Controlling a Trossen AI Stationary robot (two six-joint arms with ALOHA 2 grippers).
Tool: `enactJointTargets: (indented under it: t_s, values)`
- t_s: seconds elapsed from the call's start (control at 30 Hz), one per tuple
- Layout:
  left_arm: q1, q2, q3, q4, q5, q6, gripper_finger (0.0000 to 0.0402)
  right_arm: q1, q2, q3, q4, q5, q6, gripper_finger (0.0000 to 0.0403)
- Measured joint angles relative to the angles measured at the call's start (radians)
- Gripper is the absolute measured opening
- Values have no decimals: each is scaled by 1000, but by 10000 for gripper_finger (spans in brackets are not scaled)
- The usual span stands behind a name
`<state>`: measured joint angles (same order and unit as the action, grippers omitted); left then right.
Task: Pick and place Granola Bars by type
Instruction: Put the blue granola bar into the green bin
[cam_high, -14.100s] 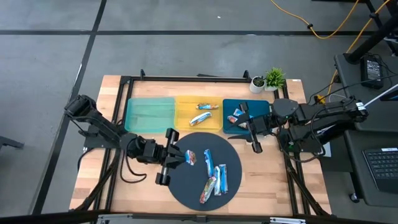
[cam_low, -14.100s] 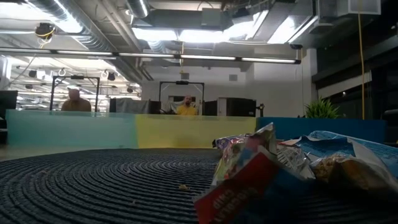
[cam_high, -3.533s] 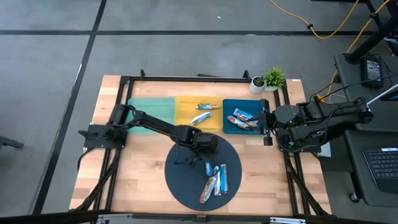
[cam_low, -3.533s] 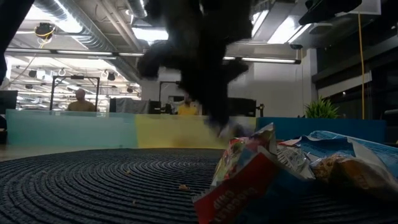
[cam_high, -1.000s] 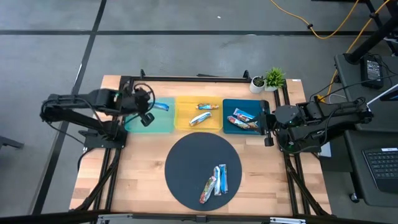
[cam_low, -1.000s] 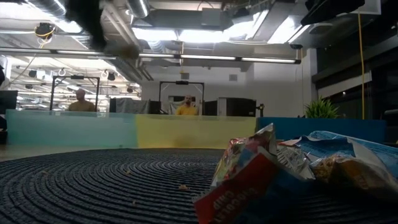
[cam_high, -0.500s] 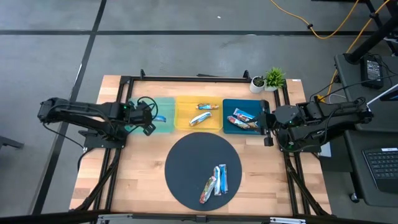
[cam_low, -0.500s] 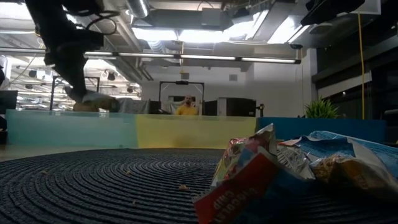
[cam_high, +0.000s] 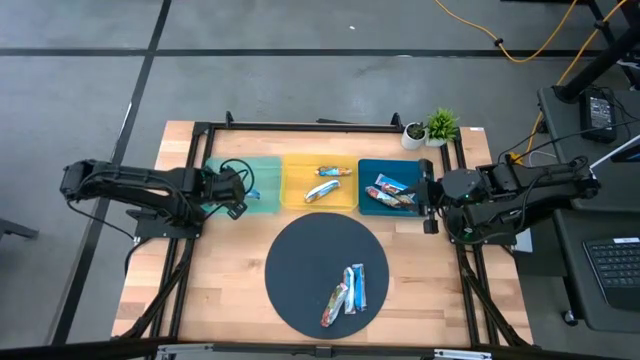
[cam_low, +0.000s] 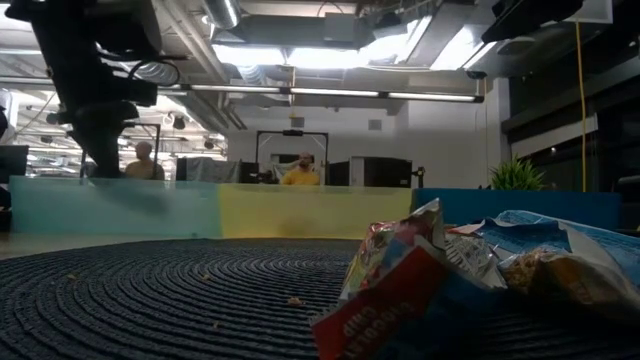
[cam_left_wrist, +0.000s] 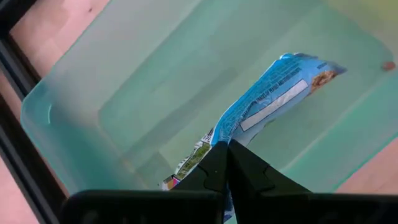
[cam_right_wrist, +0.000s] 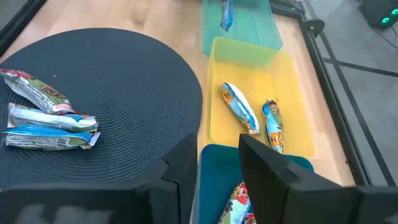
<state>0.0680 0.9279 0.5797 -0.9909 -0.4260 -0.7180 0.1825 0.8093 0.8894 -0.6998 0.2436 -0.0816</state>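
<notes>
Sorting by wrapper explains the layout: teal tray (cam_left_wrist: 68, 118) below the left gripper (cam_left_wrist: 227, 155), jaws pinching a blue bar (cam_left_wrist: 273, 93) over it, apparently not released. Right gripper (cam_right_wrist: 217, 163), jaws apart, empty, waits over the blue tray (cam_right_wrist: 214, 163).

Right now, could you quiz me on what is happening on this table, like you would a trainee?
1. True or false: the left pincer is shut on a blue granola bar over the teal tray.
2. How many bars lie in the yellow tray?
3. Where do the unsorted bars lie? A) round dark mat B) bare wood C) blue tray

Key: 1 true; 2 two; 3 A.
</notes>
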Motion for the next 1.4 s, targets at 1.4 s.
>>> enactJointTargets:
  t_s: [1.4]
  values:
    - [-280,1,68,821,15,154,73,235,238,0,105,-247,-267,128]
